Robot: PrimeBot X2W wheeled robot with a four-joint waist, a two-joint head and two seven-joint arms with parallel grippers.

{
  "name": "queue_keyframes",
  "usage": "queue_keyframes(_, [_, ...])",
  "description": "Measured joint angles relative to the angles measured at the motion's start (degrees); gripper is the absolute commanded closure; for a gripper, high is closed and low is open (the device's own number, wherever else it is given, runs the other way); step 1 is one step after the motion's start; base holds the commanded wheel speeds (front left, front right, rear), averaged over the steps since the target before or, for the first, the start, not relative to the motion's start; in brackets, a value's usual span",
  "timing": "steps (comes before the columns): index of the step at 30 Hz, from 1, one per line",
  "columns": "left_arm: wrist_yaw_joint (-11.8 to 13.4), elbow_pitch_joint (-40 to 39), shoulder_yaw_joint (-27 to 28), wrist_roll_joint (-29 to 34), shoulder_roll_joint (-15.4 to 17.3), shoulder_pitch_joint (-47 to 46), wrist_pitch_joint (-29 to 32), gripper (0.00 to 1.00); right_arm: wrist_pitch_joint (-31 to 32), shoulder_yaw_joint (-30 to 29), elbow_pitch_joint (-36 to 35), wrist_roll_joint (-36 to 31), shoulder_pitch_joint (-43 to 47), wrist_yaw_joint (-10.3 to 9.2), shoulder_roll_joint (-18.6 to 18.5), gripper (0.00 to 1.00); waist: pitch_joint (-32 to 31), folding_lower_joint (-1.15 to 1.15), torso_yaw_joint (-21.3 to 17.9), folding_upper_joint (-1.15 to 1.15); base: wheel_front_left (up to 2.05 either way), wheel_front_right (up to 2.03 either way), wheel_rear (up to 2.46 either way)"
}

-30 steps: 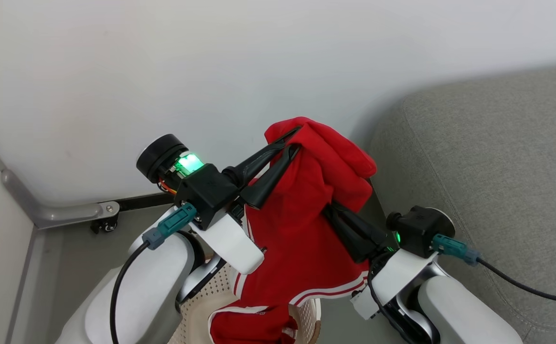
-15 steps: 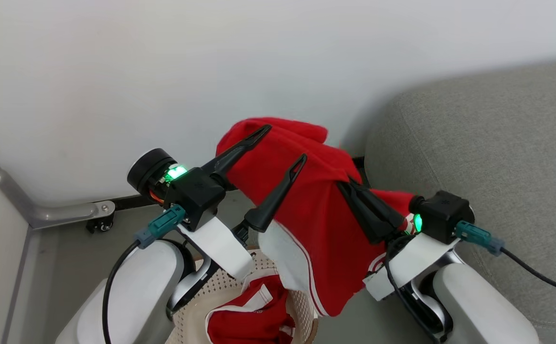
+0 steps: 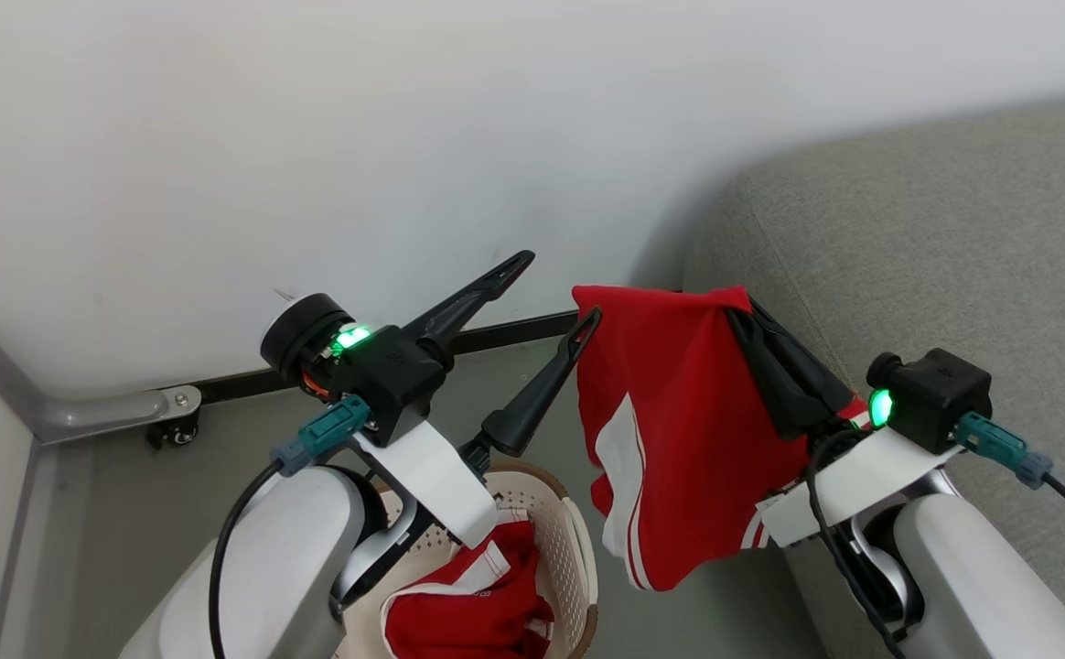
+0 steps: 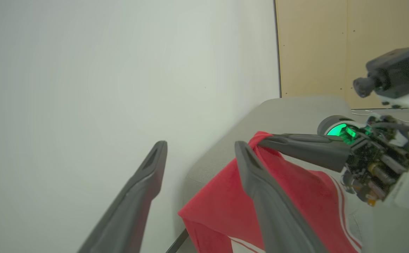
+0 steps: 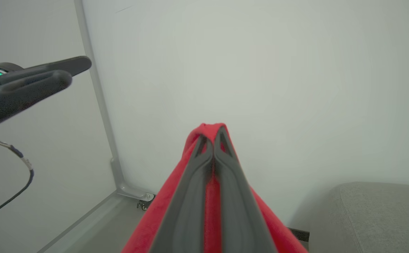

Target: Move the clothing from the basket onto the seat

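Observation:
One red garment (image 3: 679,412) with white panels hangs from my right gripper (image 3: 745,316), which is shut on its top corner beside the grey seat (image 3: 908,256). The right wrist view shows those fingers pressed together at the right gripper (image 5: 211,135), with red cloth (image 5: 148,232) draped around them. My left gripper (image 3: 555,293) is open and holds nothing, just left of the hanging cloth; in the left wrist view the left gripper (image 4: 201,151) stands in front of the garment (image 4: 225,207). A second red garment (image 3: 468,613) lies in the cream basket (image 3: 578,531) below my left arm.
A pale wall stands close in front. A grey metal rail with a small caster (image 3: 176,412) runs along the floor at left, and a black strip (image 3: 514,329) lies at the wall's foot. A wooden panel (image 4: 348,45) rises behind the seat (image 4: 281,112).
My left gripper opened and let go of the garment. My right gripper carried the garment rightward toward the seat, and it now hangs from that gripper alone.

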Motion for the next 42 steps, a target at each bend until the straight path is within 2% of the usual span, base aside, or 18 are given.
queue_keyframes(13, [0.0,0.3,-2.9,-1.1,-1.0,0.0,0.0,0.0,0.0,-6.4,-3.4,-2.9,3.9,0.0,-0.1,1.0,0.8,0.0,-2.6,0.0,0.0,0.0,0.0])
queue_keyframes(26, [0.0,1.1,-5.7,-2.0,-1.4,-0.7,0.0,0.0,0.0,-10.9,-8.1,-5.6,6.8,0.0,1.6,1.0,1.9,0.0,-6.8,0.0,0.0,0.0,0.0])
queue_keyframes(42, [-0.1,1.4,-7.0,-2.5,-1.0,-2.8,0.0,0.0,0.0,-12.0,-12.8,-7.5,8.2,0.0,3.1,1.0,3.6,0.0,-12.8,0.0,0.0,0.0,0.0])
